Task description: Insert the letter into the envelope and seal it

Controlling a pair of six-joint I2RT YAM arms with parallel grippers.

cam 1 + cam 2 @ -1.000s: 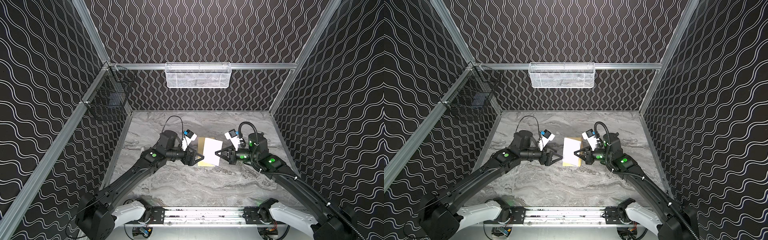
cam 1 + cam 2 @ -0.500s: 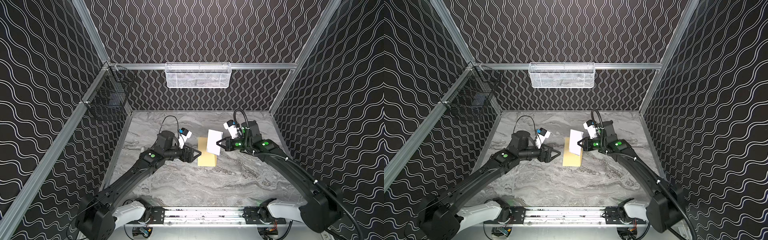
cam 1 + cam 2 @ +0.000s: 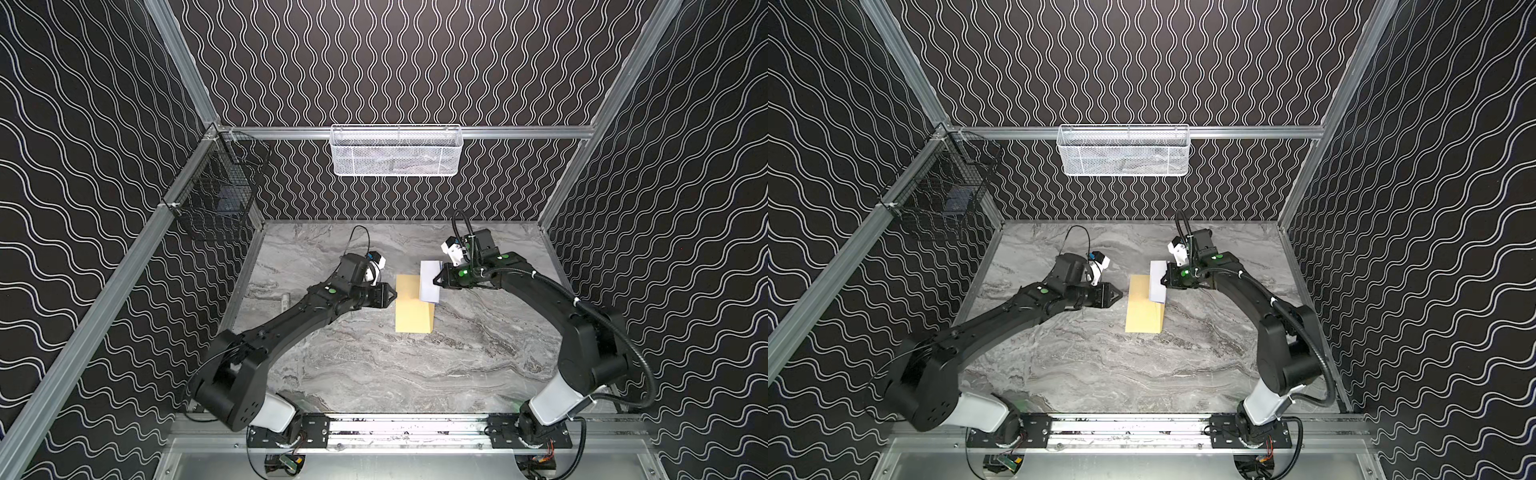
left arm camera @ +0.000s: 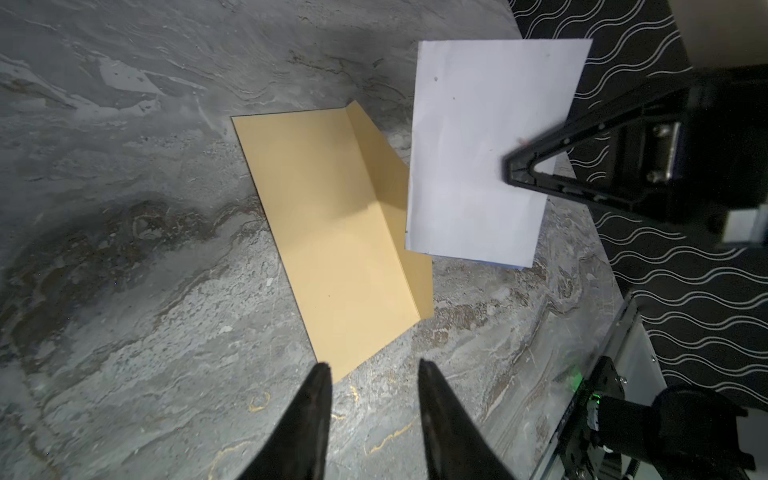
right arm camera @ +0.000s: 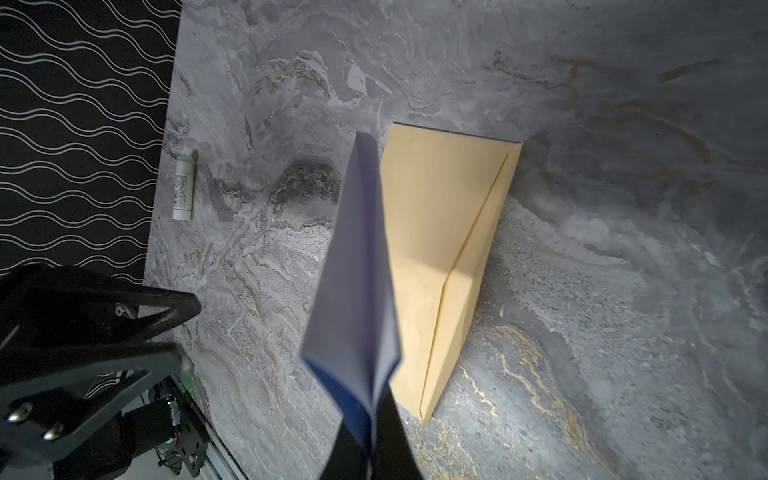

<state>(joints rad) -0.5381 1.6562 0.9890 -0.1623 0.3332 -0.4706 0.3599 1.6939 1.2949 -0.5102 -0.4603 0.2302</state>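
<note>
Containers first: white mesh basket (image 3: 395, 151) hangs on the rear rail, its contents unreadable through the mesh; black wire basket (image 3: 212, 195) hangs on the left rail with one dark item (image 3: 226, 197) inside, not identifiable. Envelope (image 3: 411, 307) lies on the desk (image 3: 374, 374) mid-scene, its long flap along the right edge folded up and open, as the left wrist view (image 4: 332, 232) confirms. Letter (image 3: 430, 282) is off the desk, standing nearly on edge over the far right part of the envelope, beside the raised flap. Right end effector (image 3: 436, 280) is clamped on the letter's right edge, plain white face toward the left arm (image 4: 482, 145). Left end effector (image 4: 370, 368) has its fingers parted with nothing between them, tips well above the desk near the envelope's left edge, not touching it. Small white tube (image 5: 183, 187) lies by the left wall, well apart from both.
</note>
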